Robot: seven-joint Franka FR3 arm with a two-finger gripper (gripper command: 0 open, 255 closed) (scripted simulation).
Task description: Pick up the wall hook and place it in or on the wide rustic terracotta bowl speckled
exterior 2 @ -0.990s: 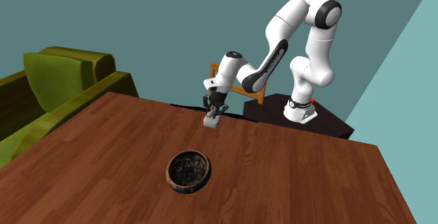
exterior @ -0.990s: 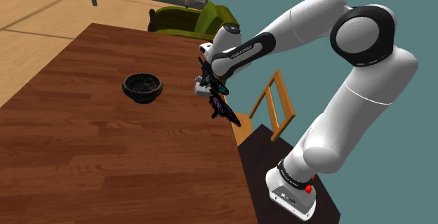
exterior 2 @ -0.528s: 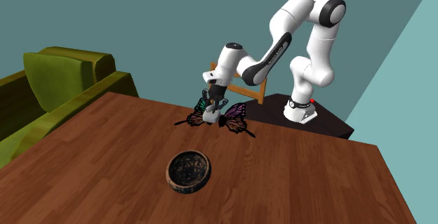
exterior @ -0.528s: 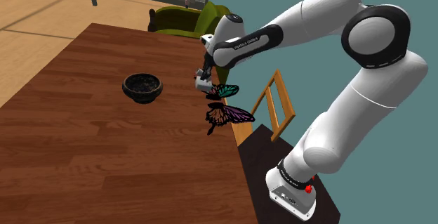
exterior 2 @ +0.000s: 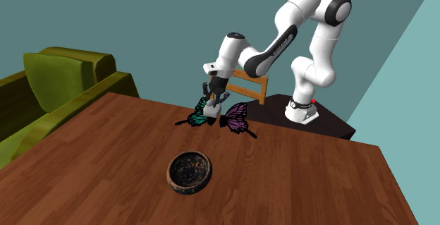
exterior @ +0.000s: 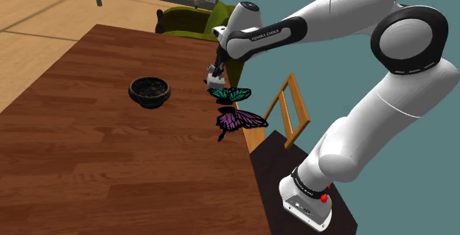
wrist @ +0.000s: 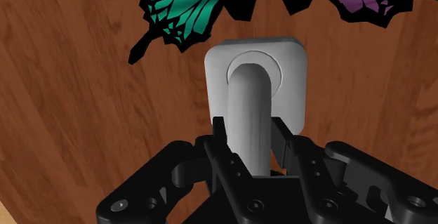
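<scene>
There is 1 arm, and its 1 black gripper (exterior: 217,65) is clenched on the 1 wall hook (exterior: 213,77), a plain grey piece with a rounded square plate and a curved peg. In the wrist view the 2 fingers (wrist: 222,133) press the peg from both sides, with the plate of the wall hook (wrist: 256,78) facing the wooden table (wrist: 77,117). The part of the peg between the fingers is visible. The hook hangs near the table edge closest to the stand (exterior: 274,169), just above 2 butterfly shapes: 1 teal butterfly (exterior: 229,93) and 1 purple butterfly (exterior: 239,119). The wrist view cuts off both of them at the frame edge. From the second exterior view the hook (exterior 2: 211,108) sits between the 2 butterflies, and how far its plate stands off the table (exterior 2: 317,181) is hard to judge. The 1 bowl (exterior: 133,88), dark and speckled, stands well apart from the hook, toward the shoulder view's left. Beyond the table are 1 green armchair (exterior 2: 63,82) and 1 wooden chair (exterior: 287,112), and the arm partly covers that chair in the second exterior view.
</scene>
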